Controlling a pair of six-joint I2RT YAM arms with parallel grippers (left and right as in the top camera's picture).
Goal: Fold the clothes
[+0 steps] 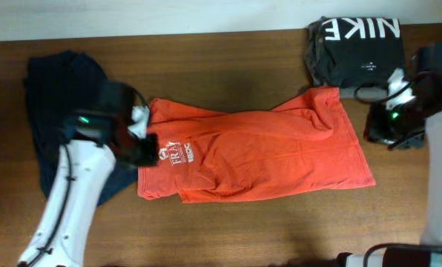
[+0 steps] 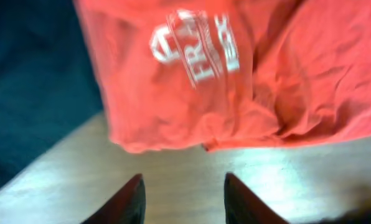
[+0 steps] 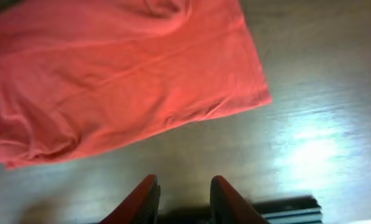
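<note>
The left gripper (image 2: 182, 202) stands part open and empty over bare table (image 2: 173, 163), the edge of the orange-red T-shirt (image 2: 142, 106) near at 12 o'clock and the navy garment (image 2: 36, 81) at 10. The right gripper (image 3: 184, 202), likewise part open and empty, has the shirt's corner at 1, with open tabletop beyond at 3.

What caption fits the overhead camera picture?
An orange T-shirt lies on the wooden table between a navy garment and a Nike shirt.
</note>
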